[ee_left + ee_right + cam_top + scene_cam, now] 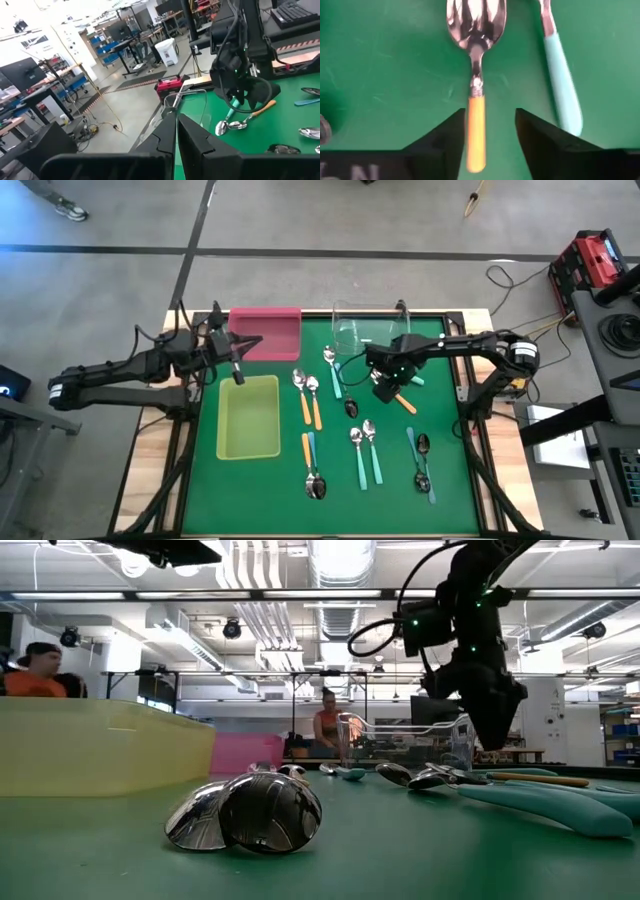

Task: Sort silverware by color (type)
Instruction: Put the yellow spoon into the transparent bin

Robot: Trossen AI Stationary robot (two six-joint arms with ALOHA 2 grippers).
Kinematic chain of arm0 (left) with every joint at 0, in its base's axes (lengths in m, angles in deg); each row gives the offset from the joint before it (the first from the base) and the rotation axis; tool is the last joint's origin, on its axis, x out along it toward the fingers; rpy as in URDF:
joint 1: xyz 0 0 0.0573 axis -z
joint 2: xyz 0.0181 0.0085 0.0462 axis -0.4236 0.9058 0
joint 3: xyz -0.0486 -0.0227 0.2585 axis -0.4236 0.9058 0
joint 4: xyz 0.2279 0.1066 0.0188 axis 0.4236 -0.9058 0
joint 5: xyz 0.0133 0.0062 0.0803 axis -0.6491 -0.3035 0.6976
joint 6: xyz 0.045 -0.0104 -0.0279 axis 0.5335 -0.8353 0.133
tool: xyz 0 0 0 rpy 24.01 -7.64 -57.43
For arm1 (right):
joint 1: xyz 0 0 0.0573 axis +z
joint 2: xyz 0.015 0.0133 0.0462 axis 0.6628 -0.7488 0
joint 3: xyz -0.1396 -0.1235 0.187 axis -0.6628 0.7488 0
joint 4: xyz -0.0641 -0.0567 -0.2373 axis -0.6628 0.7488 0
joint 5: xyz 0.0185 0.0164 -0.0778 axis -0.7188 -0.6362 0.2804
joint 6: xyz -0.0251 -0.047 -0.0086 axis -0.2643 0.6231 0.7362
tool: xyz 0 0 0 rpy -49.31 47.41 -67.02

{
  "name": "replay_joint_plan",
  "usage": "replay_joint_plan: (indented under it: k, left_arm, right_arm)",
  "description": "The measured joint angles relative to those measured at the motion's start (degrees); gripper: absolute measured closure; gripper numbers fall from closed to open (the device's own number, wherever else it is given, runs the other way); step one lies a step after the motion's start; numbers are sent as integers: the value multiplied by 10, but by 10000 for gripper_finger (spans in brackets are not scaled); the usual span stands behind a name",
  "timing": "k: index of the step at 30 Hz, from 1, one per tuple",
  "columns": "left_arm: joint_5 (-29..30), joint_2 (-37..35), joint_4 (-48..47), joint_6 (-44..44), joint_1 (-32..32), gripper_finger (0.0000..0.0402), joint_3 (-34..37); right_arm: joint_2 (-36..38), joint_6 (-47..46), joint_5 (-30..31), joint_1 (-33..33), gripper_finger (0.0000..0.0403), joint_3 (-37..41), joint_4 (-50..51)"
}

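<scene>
A green-topped table [450, 480] carries the scattered spoons. An orange-handled spoon [475, 100] lies flat just beside the clear tray [370, 328], between the parted fingers of the right end effector [490, 137], apparently untouched. The left end effector [237, 372], closed and empty, hovers beside the pink tray [266, 333].

No text, label, brand or number can be read anywhere; the pale marks at the right wrist view's lower corner are cut off and illegible.
</scene>
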State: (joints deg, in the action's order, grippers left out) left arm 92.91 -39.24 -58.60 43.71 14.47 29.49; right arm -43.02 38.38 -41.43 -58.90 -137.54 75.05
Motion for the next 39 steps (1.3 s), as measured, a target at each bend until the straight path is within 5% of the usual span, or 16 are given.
replay_joint_plan:
  k: [7, 30, 34, 39]
  left_arm:
    - [0, 0, -2, 0, 0, 401, 0]
    - [-1, 8, -10, -4, 0, 401, 0]
    - [-1, 8, -9, -5, 0, 401, 0]
    - [-1, 8, -9, -5, 0, 402, 0]
  right_arm:
    - [0, 39, 0, 0, 183, 38, -62]
    - [0, 38, 15, 3, 184, 115, -202]
    - [0, 38, 17, 3, 206, 115, -202]
    - [0, 39, 19, 3, 280, 116, -205]
